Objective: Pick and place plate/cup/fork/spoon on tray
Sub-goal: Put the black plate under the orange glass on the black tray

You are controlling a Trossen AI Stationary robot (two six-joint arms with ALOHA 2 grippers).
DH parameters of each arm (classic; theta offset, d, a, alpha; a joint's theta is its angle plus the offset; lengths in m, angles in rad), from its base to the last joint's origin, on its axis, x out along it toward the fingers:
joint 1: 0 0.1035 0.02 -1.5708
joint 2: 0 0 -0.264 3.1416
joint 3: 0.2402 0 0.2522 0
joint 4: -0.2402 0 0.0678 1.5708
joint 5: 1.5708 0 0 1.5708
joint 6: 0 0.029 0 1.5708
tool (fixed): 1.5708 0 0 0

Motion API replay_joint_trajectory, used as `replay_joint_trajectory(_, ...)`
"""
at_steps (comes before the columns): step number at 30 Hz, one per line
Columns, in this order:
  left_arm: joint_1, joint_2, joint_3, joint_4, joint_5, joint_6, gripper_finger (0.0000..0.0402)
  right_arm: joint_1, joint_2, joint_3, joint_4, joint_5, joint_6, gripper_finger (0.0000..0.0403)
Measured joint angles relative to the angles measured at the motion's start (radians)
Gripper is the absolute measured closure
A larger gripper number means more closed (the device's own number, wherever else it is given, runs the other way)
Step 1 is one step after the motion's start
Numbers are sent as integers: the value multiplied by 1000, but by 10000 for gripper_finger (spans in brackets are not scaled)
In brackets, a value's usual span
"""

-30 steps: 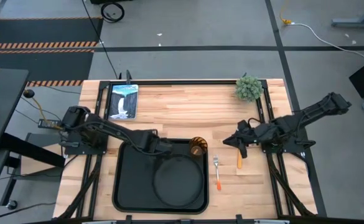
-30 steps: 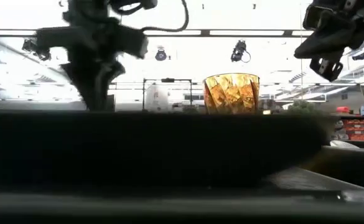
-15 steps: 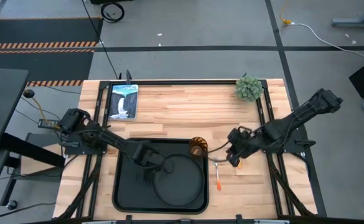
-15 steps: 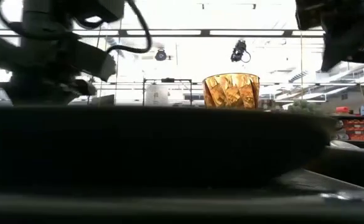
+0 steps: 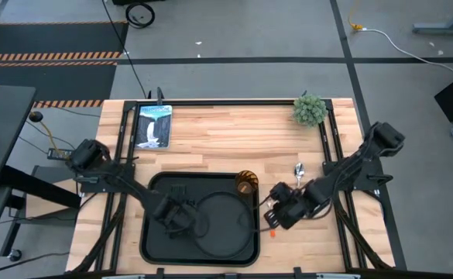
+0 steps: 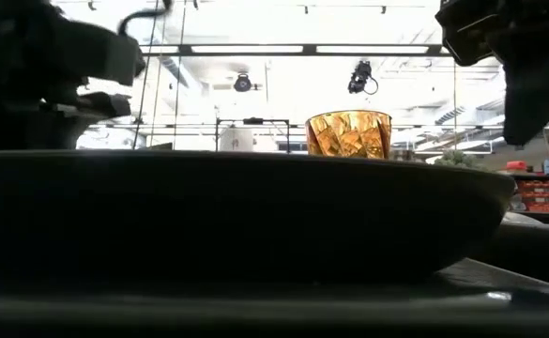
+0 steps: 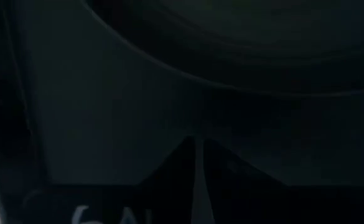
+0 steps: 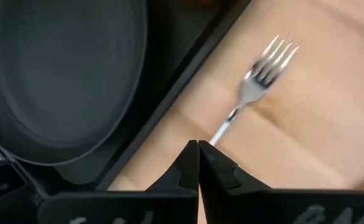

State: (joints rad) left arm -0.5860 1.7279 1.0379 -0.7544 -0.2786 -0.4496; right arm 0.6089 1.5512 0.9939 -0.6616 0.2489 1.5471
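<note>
From above, I see the plate (image 5: 224, 219) and cup (image 5: 245, 183) on the tray (image 5: 152, 244); the right gripper (image 5: 271, 219) hovers over the fork (image 5: 271, 229) on the tabletop (image 5: 226, 132), right of the tray. Right wrist: fingers (image 8: 188, 163) closed, empty. The fork looks light, stiff, slippery; I'd pinch its handle. Left wrist: left gripper (image 7: 197, 163) closed, empty, over the tray.

A matte black plate (image 5: 224, 223) is seen within a black tray (image 5: 155, 244); a faceted amber-orange cup (image 6: 349, 134) is on the tray, and a silver-headed fork (image 8: 259, 78) is shown on pale wood.
</note>
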Motion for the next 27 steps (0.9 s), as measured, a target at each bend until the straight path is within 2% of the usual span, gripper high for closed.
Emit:
replay_joint_trajectory(7,-14,0,0,24,-87,-2,363,23,151,168,-75,-12,24,398)
replay_joint_trajectory(14,-14,0,0,72,-102,35,363,40,220,319,-223,-7,43,398)
replay_joint_trajectory(18,-14,1,0,52,-103,22,363,58,231,336,-264,2,75,398)
replay_joint_trajectory(23,-20,1,0,121,-79,23,363,70,272,335,-287,41,122,398)
replay_joint_trajectory(27,-25,1,0,181,-75,24,363,70,321,334,-280,32,113,396)
